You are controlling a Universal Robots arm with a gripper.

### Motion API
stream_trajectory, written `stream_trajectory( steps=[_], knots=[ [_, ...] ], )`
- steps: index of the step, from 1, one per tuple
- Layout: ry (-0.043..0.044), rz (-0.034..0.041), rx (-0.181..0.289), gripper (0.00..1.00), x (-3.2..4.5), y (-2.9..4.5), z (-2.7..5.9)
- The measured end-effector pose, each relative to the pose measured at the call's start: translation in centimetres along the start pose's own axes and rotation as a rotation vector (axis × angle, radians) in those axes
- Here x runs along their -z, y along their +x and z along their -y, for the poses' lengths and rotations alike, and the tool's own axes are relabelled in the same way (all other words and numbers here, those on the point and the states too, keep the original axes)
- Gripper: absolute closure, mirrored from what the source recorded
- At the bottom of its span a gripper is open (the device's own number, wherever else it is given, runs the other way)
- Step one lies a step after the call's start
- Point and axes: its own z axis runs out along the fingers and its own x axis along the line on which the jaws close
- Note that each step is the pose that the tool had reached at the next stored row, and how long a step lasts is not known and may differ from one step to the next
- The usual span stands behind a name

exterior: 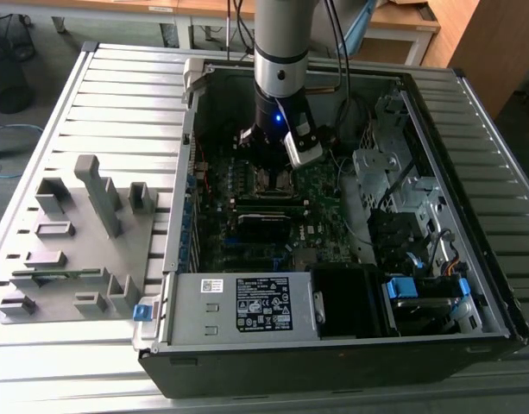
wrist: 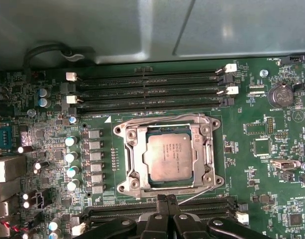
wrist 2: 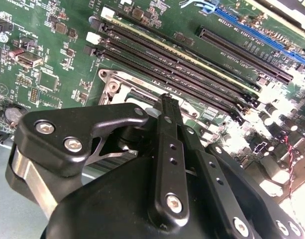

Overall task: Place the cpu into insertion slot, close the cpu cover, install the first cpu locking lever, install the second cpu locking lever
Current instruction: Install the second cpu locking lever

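The fingers (wrist: 166, 205) are pressed together with no gap between them and hold nothing, as both wrist views show; their tips stand at the edge of the socket on the green motherboard (wrist: 261, 164). Just beyond the fingertips the cpu (wrist: 168, 157) lies flat in the socket, and the cpu cover (wrist: 207, 149) lies closed around it as a silvery frame. Past the socket, further from the fingers, run the long black memory slots (wrist: 147, 92). In the exterior view the gripper (exterior: 266, 172) hangs inside the open computer case (exterior: 333, 345), which lies on the slatted bench (exterior: 117, 86).

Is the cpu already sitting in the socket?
Yes. In the first wrist view the cpu lies flat inside the silvery socket frame.
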Motion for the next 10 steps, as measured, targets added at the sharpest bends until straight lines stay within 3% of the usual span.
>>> stream_trajectory(
  steps=[10],
  knots=[
    [-0.0002,0.0018,0.0,0.9,0.02,0.68,0.14]
  ],
)
